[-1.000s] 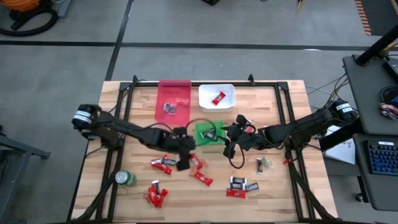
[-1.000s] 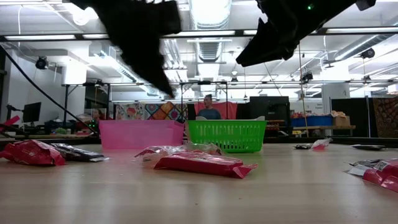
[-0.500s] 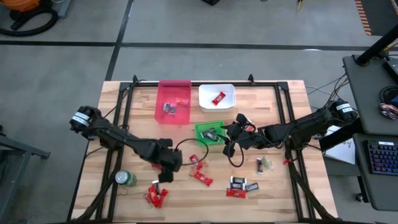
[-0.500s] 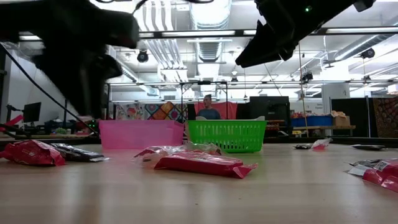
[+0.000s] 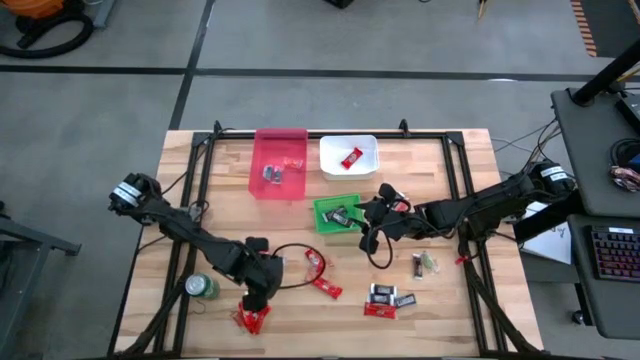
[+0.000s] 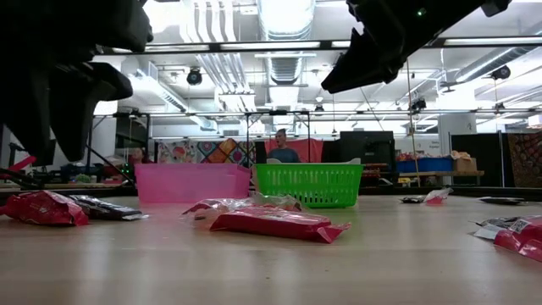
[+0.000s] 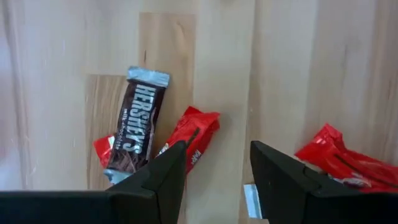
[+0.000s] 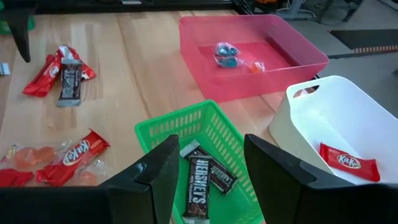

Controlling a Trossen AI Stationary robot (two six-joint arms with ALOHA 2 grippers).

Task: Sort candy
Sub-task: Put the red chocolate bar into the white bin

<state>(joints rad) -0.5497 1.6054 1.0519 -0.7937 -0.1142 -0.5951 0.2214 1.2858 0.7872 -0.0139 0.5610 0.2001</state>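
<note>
Left end effector (image 5: 255, 300) moved over near-left candy (image 5: 251, 314), fingers apart

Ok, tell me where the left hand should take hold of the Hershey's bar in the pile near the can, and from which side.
Probably across its dark middle, coming straight down. The Hershey's bar lies flat, partly on top of the red candies, so its long edges are exposed while the crimped silver ends are thin and floppy. The left hand is open above the pile but offset toward the red wrapper, so it should shift over the bar first.

candy (image 7: 138, 124): dark brown/silver, red | bins: pink (image 5: 280, 160), white (image 5: 348, 158), green (image 5: 335, 214) | can (image 5: 201, 287): green
</note>
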